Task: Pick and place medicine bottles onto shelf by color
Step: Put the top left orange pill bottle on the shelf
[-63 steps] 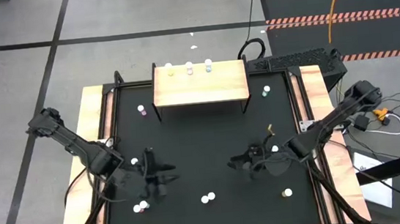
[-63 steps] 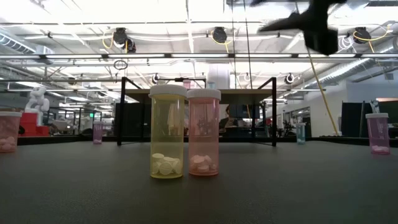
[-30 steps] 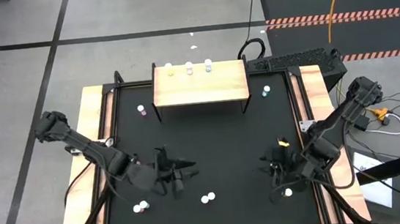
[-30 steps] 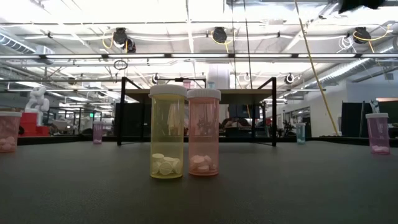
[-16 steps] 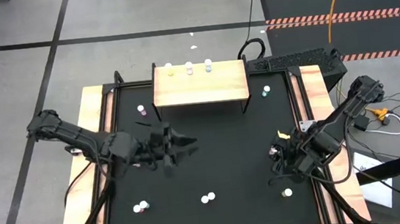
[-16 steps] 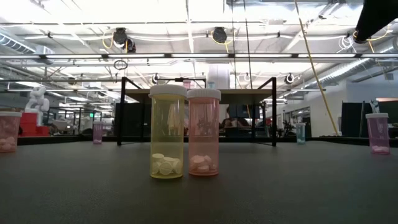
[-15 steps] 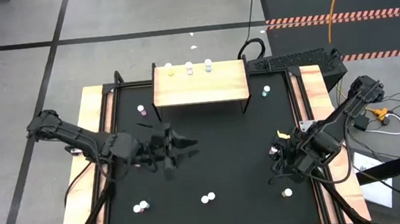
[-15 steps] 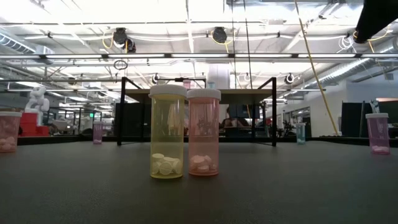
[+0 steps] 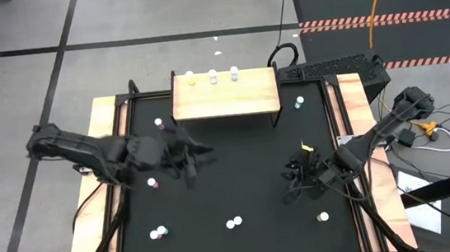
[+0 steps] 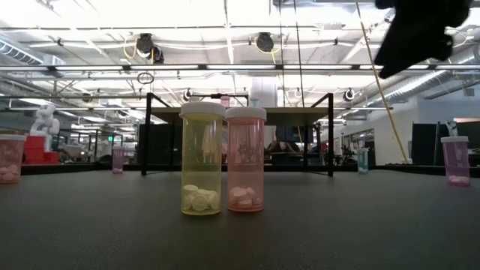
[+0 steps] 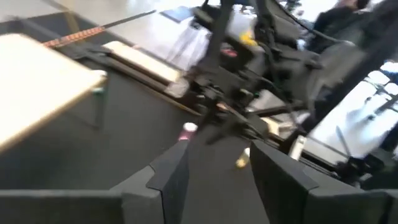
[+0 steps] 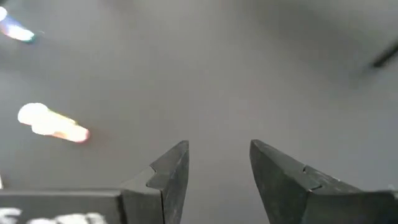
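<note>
Standing upright on their bases, caps uppermost, a yellow bottle (image 10: 202, 159) and a pink bottle (image 10: 245, 160) sat side by side near the front of the black table (image 9: 237, 166), their long axes vertical; from above only their white caps showed as one small cluster. Three bottles (image 9: 213, 78) stood in a row along the far edge of the shelf (image 9: 226, 98), which rested at the back of the table with its long side running across. Other bottles were scattered upright: a pink one (image 9: 158, 123) just left of the shelf, a blue-green one (image 9: 299, 102) to its right, one (image 9: 153, 183) below the left arm, a pair (image 9: 159, 232) at the front left, and one (image 9: 323, 216) at the front right. The left end effector (image 9: 193, 155) hung above the table's left half, in front of the shelf's left end; in its wrist view the fingers (image 11: 171, 177) stood partly apart with nothing between them. The right end effector (image 9: 297, 182) hovered over the right half of the table, apart from the front-right bottle; its fingers (image 12: 171, 168) were likewise spread part way, with only bare black surface in the gap, and a blurred pink bottle (image 12: 53, 124) lay well off to one side in that view.
</note>
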### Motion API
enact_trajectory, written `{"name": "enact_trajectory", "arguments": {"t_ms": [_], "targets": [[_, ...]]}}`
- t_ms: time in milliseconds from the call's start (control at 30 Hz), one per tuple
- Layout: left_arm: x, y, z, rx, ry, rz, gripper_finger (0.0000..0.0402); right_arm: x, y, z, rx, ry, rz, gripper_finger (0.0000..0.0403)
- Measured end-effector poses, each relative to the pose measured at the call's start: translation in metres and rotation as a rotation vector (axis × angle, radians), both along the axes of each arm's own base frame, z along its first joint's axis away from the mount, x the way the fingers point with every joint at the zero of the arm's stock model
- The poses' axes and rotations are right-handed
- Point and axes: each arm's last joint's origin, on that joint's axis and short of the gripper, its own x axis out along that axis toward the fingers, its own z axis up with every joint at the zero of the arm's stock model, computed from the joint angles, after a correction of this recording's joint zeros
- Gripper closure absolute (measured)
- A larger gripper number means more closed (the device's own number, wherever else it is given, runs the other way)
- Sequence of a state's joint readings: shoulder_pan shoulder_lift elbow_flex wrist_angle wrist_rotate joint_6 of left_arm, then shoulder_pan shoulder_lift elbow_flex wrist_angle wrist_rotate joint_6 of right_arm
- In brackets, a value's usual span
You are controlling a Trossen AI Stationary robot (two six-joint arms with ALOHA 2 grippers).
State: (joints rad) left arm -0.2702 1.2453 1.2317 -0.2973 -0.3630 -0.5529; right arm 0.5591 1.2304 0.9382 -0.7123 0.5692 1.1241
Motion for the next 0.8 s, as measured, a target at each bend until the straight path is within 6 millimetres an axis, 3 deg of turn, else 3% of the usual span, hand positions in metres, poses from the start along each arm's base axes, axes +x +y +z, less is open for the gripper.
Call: {"name": "enact_trajectory", "arguments": {"t_ms": [200,467,600,800], "targets": [[-0.039,0.028,0.023,0.035,0.116,0.070,0.0232,0.017,-0.007,0.004,-0.027,-0.083,0.070,0.0239],[-0.078,0.022,0.019,-0.004,0.197,0.044,0.0232,0.035,-0.022,0.003,-0.075,-0.232,0.097,0.0239],[-0.083,0.007,-0.003,0.012,0.281,0.001,0.0232,0.040,-0.023,-0.011,-0.026,-0.413,0.088,0.0239],[-0.107,-0.005,-0.050,-0.002,0.683,-0.003,0.0232,0.032,-0.026,-0.034,0.181,-0.645,0.025,0.0239]]}}
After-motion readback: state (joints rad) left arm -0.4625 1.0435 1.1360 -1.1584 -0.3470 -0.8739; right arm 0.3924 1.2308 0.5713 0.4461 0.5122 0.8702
